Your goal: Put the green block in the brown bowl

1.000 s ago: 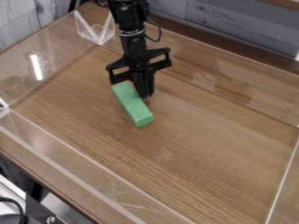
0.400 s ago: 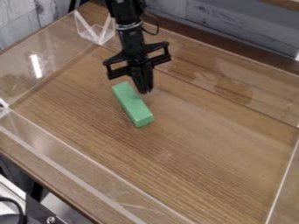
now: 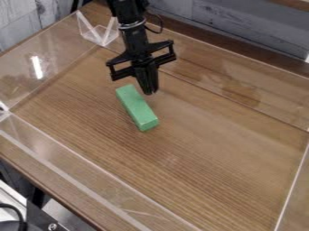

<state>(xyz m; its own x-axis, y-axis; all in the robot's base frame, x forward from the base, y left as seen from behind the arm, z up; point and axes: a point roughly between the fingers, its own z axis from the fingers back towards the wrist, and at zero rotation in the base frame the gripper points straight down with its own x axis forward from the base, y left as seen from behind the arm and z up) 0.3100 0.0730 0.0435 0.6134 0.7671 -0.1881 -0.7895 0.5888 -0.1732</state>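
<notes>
My tool (image 3: 147,89) is pressed together, just above the worktop (image 3: 205,153). The green block (image 3: 137,107) lies flat on the worktop, right beside my tool, on the side toward the camera.

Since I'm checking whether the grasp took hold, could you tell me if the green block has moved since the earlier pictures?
No, the green block has not visibly moved; it lies at the same place relative to the table's edges.
</notes>
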